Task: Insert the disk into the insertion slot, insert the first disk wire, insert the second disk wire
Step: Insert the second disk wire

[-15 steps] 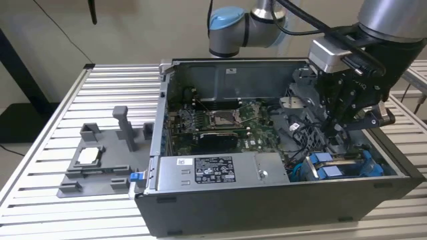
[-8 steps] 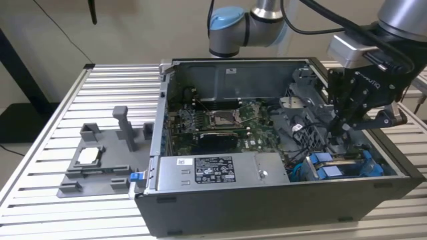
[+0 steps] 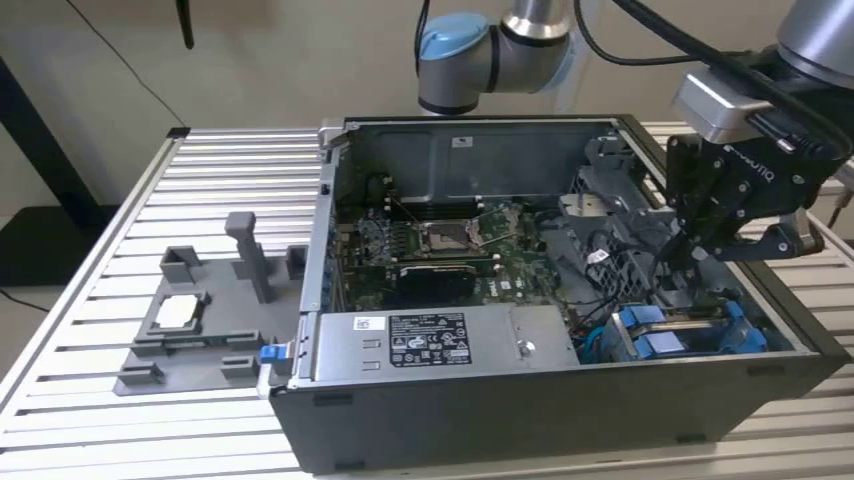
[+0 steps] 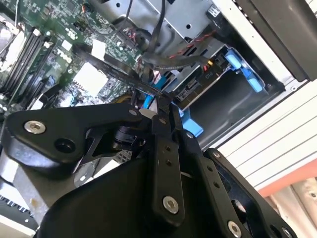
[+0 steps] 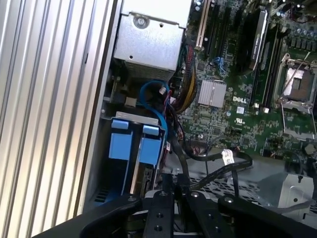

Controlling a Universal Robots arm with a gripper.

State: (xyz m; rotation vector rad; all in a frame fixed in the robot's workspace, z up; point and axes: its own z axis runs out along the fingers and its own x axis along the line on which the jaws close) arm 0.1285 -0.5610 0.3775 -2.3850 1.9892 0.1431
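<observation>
Item: black two-finger claw (image 4: 162, 100) on the grey robot arm (image 3: 814, 40), lowered into the open dark grey computer case (image 3: 561, 410) at the exterior view's right. The fingers are drawn narrow, nearly together, and the end of a black flat cable (image 4: 106, 64) appears to be pinched between them.

Adjacent: rectangular silver disk in its bright blue plastic carrier (image 3: 661, 345), judged already seated in the boxy dark grey metal insertion slot (image 4: 233, 104), at the exterior view's lower right, just beside the claw.

Surroundings: a tangle of red, black and blue loose wires (image 5: 171, 106); beyond it, the green circuit board (image 3: 454, 240).

Hazards:
- The plug may be presented skewed to the disk's port and jammed.
- The thin cable may be twisted out of the narrow grip.
- Neighbouring wires may be snagged by the fingers.
- The slot wall may be struck.
</observation>
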